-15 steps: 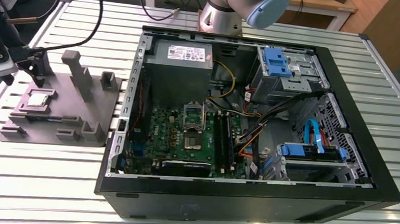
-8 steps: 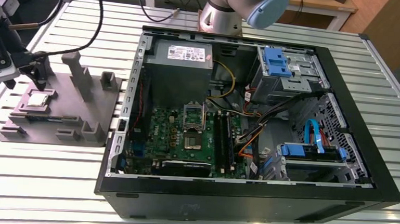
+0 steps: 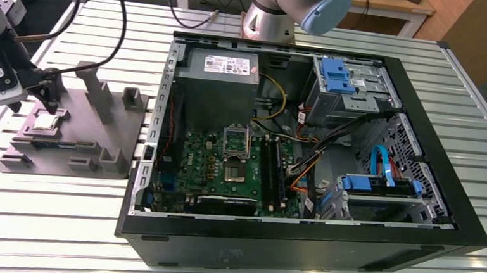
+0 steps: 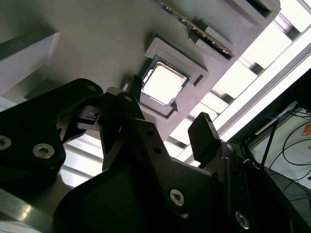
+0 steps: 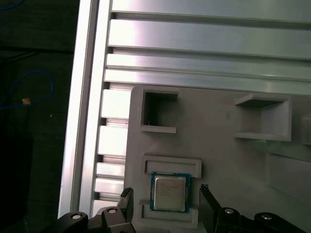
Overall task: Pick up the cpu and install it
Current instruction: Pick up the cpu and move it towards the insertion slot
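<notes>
The cpu (image 3: 44, 122) is a small flat silver square lying in a shallow recess of the grey plastic fixture (image 3: 99, 141), at the exterior view's left. My gripper (image 3: 45, 103) hovers just above it, open, a dark finger on each side. In the first wrist view the cpu (image 5: 169, 191) lies between the two fingertips (image 5: 209, 204), apart from both. The second wrist view shows the cpu (image 4: 164, 84) bright in its pocket beyond the open gripper (image 4: 167, 114). The metal-framed socket (image 3: 235, 166) sits on the green motherboard inside the computer case (image 3: 443, 187).
The fixture carries several upright blocks (image 3: 92, 89) to the right and in front of my gripper in the exterior view. A black cable (image 3: 115, 21) runs from my wrist across the slatted aluminium table (image 3: 43, 226). The case's wall (image 3: 154, 137) stands right beside the fixture. The arm's base (image 3: 272, 18) is mounted behind the case.
</notes>
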`<state>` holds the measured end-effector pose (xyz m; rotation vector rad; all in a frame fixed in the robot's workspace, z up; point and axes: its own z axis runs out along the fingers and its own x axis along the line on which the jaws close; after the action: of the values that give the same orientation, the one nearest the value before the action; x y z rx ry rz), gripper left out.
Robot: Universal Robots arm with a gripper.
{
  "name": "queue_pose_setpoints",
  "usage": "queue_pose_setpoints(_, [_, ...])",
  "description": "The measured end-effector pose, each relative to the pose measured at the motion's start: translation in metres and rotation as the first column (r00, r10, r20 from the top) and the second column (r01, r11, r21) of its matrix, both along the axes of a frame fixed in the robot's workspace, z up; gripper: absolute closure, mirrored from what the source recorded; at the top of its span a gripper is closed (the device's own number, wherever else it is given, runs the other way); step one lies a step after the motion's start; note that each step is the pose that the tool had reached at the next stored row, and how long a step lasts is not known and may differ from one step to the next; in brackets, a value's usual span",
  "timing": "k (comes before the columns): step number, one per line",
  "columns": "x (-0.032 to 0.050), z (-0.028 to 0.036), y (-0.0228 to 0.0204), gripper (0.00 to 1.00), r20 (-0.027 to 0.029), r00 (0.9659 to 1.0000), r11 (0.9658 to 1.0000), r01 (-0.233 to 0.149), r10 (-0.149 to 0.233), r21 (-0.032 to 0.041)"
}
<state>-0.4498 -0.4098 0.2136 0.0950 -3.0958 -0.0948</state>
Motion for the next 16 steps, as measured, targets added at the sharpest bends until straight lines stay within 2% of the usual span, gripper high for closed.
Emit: queue_pose_setpoints(16, [0.0, -0.0151, -0.0008, 0.35, 0.0001, 1.0, 1.0, 0.001, -0.001, 0.0])
